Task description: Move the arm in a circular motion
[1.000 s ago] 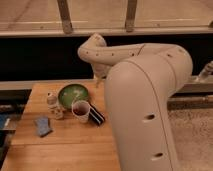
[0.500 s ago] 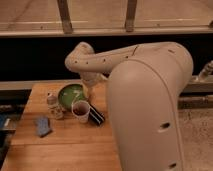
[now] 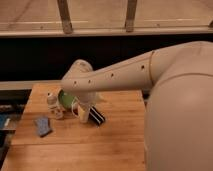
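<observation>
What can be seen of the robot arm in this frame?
The arm is thick, smooth and cream-white. A very large rounded segment fills the right side. From it a long link with small dark screw holes and a thin yellowish seam ring reaches left to a rounded joint over the wooden table. A short section then turns down toward the green plate and a cup. The gripper is at that lower end, above the tabletop items; contact cannot be judged.

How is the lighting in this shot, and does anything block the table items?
Camera view: warm, dim, soft throughout; the arm crosses over the green plate and cup; the gripper hangs well above the table; the band behind the table is nearly black.
</observation>
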Robot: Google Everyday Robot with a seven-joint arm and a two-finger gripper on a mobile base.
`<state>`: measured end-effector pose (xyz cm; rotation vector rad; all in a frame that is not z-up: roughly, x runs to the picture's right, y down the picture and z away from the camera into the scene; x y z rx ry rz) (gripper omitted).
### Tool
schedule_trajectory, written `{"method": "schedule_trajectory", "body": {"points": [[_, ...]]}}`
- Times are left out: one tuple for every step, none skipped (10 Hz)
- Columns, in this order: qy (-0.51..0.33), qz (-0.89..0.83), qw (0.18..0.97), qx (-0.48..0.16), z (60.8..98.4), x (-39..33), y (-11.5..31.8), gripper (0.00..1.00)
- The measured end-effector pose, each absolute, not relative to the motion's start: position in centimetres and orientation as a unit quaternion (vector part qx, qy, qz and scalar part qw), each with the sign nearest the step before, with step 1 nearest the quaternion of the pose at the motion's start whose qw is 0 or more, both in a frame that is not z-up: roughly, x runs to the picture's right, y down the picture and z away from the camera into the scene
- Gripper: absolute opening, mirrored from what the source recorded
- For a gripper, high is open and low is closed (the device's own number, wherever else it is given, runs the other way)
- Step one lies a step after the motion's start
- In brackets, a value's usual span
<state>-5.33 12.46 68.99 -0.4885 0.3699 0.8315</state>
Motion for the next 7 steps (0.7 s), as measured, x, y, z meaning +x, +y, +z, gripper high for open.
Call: {"method": "schedule_trajectory", "body": {"points": [[0.177,0.402,0.867,-0.235,67.9,-4.9,13.7,0.8],[0.175,0.413,0.862,-0.235,66.7,-4.8,14.9,0.8],[0.177,0.424,0.857,-0.233,66.1,-4.7,15.4,0.8],[0.179,0.433,0.853,-0.229,65.8,-4.4,15.6,0.8],[0.182,0.442,0.849,-0.226,65.7,-4.0,15.7,0.8],[0.182,0.442,0.849,-0.226,65.7,-4.1,15.7,0.8],[0.18,0.44,0.85,-0.226,65.6,-4.3,15.7,0.8]]}}
